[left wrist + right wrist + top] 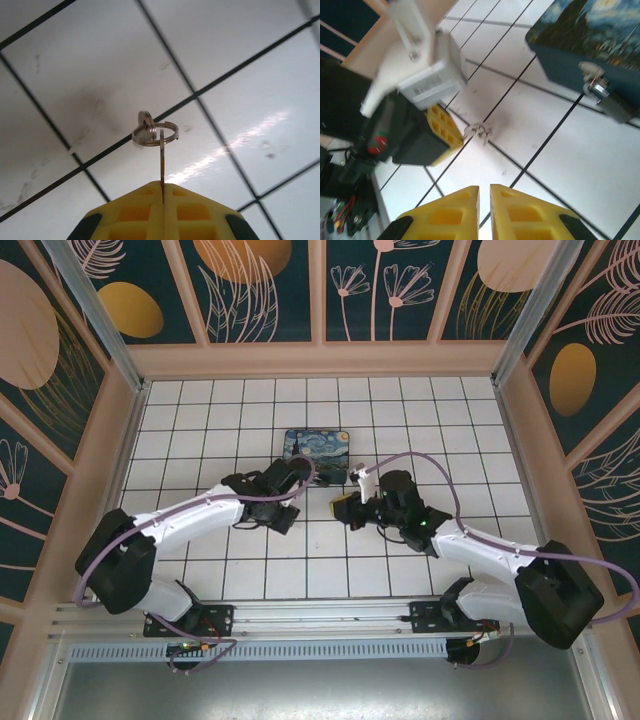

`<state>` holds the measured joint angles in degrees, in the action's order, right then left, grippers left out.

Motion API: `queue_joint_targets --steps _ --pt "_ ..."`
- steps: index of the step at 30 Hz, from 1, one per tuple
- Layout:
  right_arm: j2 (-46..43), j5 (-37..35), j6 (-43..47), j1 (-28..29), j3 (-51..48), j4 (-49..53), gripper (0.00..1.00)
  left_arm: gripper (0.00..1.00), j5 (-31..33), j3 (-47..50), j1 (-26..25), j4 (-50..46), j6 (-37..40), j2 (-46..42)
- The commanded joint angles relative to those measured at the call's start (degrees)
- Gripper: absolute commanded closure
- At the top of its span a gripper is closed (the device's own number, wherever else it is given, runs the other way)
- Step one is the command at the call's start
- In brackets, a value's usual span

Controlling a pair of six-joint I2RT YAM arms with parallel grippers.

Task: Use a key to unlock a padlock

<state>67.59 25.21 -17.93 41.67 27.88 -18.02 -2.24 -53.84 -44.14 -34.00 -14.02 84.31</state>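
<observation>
The left gripper (163,192) is clamped on the key (162,159). Its yellow fingers press flat together with the thin blade standing edge-on out of the seam. A split ring (155,134) hangs at the key's outer end, just above the floor. The right gripper (484,200) is drawn in to a narrow slit and holds nothing, its tips hovering over bare tile.

The left wrist view gives the key and ring close up. The right wrist view takes in the swirl-painted box (580,45) at the far right, and the padlock (615,106), a dark blurred body, hangs from a silver hasp on the box's side wall. That view also shows the other arm's yellow fingertip with the ring at its end, well apart from the padlock. From the top external camera both arms reach in toward the middle, tips near each other, with the box just beyond them. There the key and padlock are too small to pick out.

The floor (200,420) is white tile with dark grout, lightly scuffed. The walls (260,280) are dark teal panels with gold discs and pale plant drawings, framed in pale strips.
</observation>
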Motion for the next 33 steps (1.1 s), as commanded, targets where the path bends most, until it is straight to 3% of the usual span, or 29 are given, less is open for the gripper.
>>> queue_joint_targets --steps 1,3,12,19,33 --pt "0.5 9.4 1.9 -0.3 -0.8 -3.4 0.84 1.00 -9.4 -1.5 0.0 2.9 2.9 -2.2" --pt "1.0 14.2 4.0 -0.4 -0.9 -5.6 0.82 1.00 -13.8 -1.5 0.0 4.2 3.6 -3.1" --pt "0.6 22.2 10.6 -4.3 -0.5 -4.9 0.82 1.00 -26.5 -1.5 0.1 6.6 3.9 -4.5" --pt "0.2 27.3 16.0 -4.9 0.8 -1.3 0.72 1.00 -29.8 -1.5 0.0 7.8 3.3 -5.0" --pt "4.8 30.2 17.7 -6.3 3.8 -1.2 0.74 1.00 -32.4 -1.5 0.0 8.1 2.9 -6.7"
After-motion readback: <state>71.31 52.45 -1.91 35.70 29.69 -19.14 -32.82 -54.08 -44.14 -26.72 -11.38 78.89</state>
